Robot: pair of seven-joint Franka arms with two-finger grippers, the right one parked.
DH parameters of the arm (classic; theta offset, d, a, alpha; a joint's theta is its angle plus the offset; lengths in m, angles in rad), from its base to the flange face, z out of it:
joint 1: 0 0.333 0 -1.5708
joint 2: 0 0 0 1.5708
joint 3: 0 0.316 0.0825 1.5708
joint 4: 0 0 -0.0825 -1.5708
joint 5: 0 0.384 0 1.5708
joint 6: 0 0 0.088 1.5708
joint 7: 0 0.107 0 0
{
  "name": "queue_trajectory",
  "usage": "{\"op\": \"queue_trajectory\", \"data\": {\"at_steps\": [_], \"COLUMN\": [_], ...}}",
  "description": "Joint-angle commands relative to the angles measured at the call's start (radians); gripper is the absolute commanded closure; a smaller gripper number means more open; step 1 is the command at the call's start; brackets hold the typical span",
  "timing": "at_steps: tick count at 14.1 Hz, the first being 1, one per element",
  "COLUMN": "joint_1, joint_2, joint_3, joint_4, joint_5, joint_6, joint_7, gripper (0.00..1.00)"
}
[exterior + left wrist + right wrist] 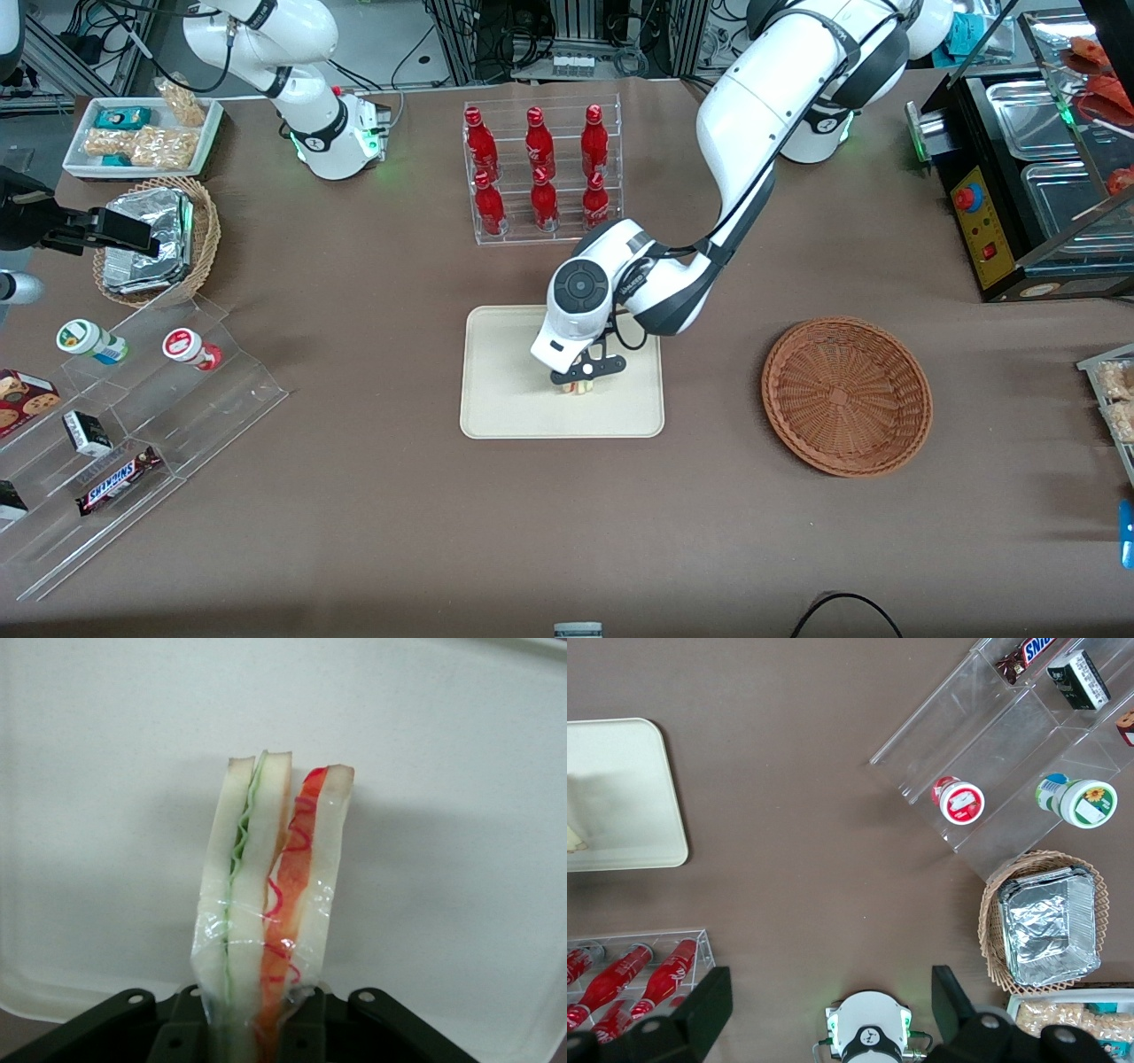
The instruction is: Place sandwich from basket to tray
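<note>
The sandwich [275,886], a wedge of white bread with green and red-orange layers in clear film, stands on edge between the fingers of my gripper [257,1036], which is shut on it. In the front view the gripper [576,383] is low over the cream tray [505,408], with the sandwich [576,388] just showing under the hand, at or just above the tray's surface [461,815]. The reddish-brown wicker basket [846,394] lies beside the tray, toward the working arm's end of the table, with nothing in it.
A clear rack of red bottles [539,173] stands farther from the front camera than the tray. Toward the parked arm's end are a tan basket of foil packets [155,239], an acrylic stepped shelf [133,425] and a white snack tray [142,133]. A black appliance [1019,195] sits at the working arm's end.
</note>
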Motion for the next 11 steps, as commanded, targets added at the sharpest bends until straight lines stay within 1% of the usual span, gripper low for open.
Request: {"op": "queue_trajectory", "data": {"at_steps": [1, 4, 5, 7, 8, 10, 11], "joint_1": [-0.016, -0.014, -0.011, -0.002, 0.012, 0.086, 0.12], "joint_2": [0.029, 0.022, 0.012, -0.027, -0.06, -0.153, -0.21], "joint_3": [0.012, 0.015, 0.03, 0.043, 0.043, 0.038, 0.037], "joint_4": [0.057, 0.085, 0.09, 0.099, 0.099, 0.084, 0.05], "joint_5": [0.033, 0.05, 0.058, 0.058, 0.058, 0.055, 0.044], "joint_6": [-0.015, -0.02, -0.023, -0.049, -0.095, -0.185, -0.217], "joint_7": [-0.007, -0.015, -0.015, -0.016, -0.012, 0.005, 0.052], "gripper": [0.01, 0.0, 0.0, 0.0, 0.0, 0.0, 0.0]}}
